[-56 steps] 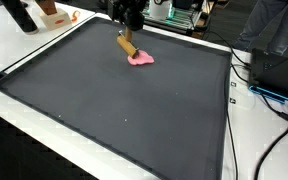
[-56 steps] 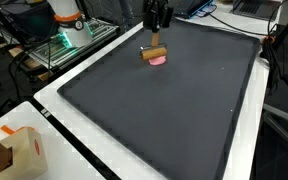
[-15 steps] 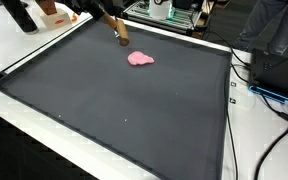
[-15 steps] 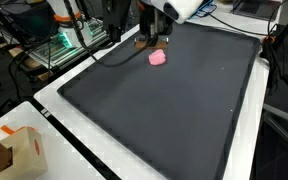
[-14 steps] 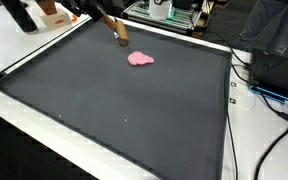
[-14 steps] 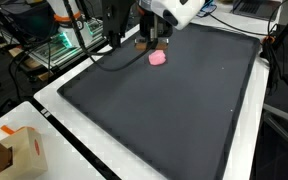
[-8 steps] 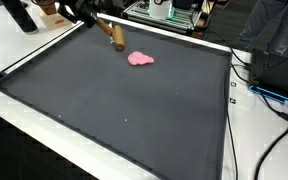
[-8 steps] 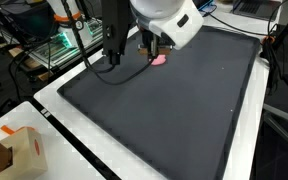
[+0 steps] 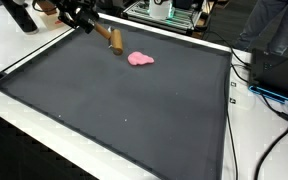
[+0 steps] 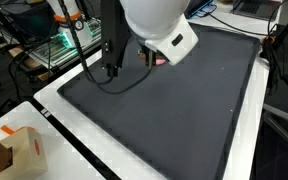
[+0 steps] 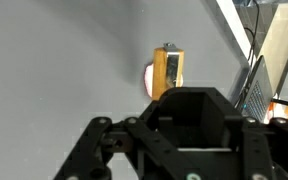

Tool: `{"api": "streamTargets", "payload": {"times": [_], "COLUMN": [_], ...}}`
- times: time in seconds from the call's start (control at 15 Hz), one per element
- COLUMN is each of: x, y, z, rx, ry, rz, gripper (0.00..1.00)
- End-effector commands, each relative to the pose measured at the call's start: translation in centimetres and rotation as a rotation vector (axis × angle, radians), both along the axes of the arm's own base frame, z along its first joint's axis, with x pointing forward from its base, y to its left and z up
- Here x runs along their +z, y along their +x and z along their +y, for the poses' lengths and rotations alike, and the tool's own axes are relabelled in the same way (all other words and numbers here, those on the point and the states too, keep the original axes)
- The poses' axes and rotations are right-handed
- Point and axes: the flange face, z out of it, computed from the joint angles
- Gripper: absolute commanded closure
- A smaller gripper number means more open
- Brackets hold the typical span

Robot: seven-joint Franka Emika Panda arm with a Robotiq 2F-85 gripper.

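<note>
The gripper (image 9: 88,25) is clenched on the wooden tool (image 9: 115,41), just left of the pink blob (image 9: 140,59). A firm, level hold and slow moves work best here.

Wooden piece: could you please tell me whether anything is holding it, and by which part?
The gripper holds the wooden piece by its upper end; the thick lower end is free. The wrist view shows the jaws.

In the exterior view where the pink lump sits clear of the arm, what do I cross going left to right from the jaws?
gripper → wooden block it carries → pink lump → right rim of the dark mat → black cable
</note>
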Motion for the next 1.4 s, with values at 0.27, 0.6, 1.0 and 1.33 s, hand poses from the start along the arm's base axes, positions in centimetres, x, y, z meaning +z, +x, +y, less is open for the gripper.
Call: {"api": "streamTargets", "payload": {"times": [0.27,0.6,1.0,1.33], "x": [-1.1,-1.3,-0.6,0.7], "y": [0.4,0.5,0.5,0.6], "z": [-0.4,0.3,1.3,3.0], "rx": [-0.025,-0.027,-0.019,0.0], "ry": [0.035,0.018,-0.005,-0.042], "rz": [0.006,0.014,-0.003,-0.047], "gripper": [0.77,0.77,0.77,0.77]}}
